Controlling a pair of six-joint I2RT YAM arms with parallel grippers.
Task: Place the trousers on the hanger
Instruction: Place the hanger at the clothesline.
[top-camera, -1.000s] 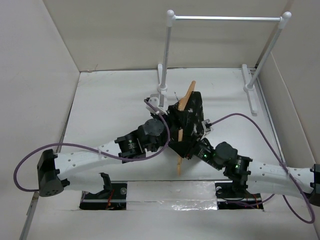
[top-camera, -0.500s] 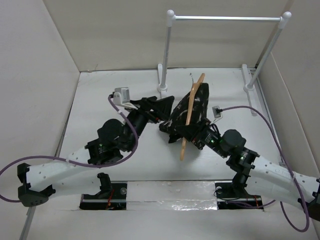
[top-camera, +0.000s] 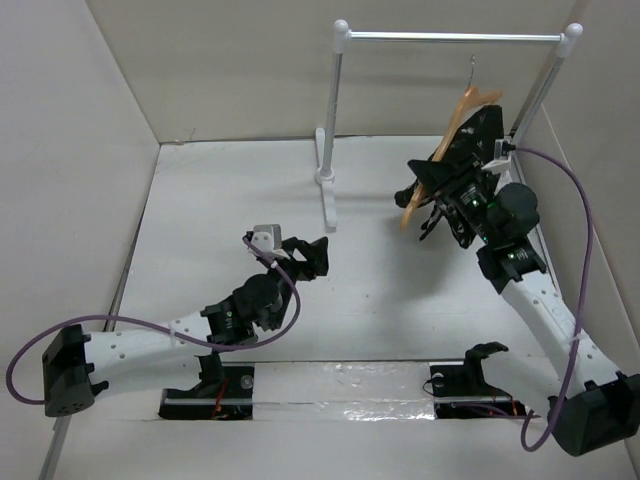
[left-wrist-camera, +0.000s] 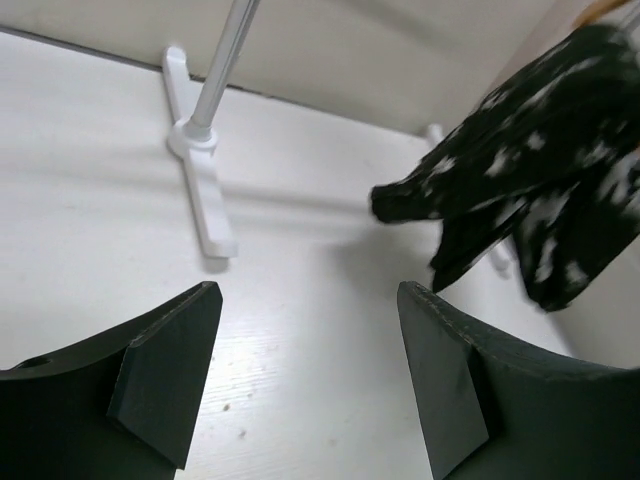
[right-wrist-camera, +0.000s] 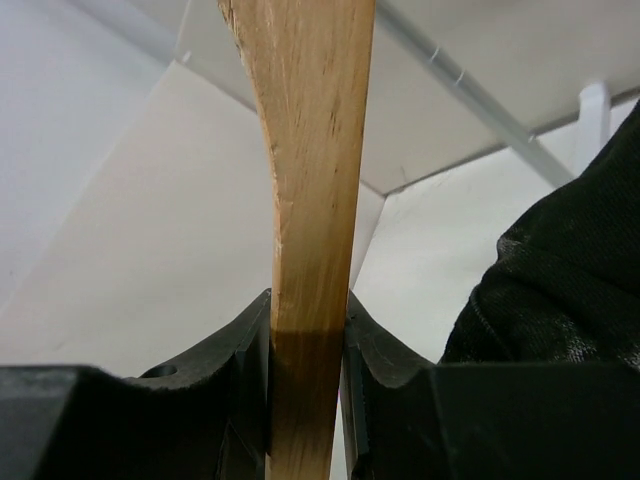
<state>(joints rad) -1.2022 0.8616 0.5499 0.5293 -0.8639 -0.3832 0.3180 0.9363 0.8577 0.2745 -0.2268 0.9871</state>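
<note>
Over table (top-camera: 230, 190), hanger (right-wrist-camera: 310, 150) in R gripper (right-wrist-camera: 308, 335).

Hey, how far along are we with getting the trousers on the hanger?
Looks done: the trousers are draped over the hanger. In hand: the right gripper is clamped on the hanger, holding it up near the rack rail; the left gripper is open and empty. Left, probably: the hook sits below the rail, not on it, so hanging it up and letting go.

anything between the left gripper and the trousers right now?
No: bare table between left gripper and trousers, per top and left wrist views. Rack foot sits just off that line.
</note>
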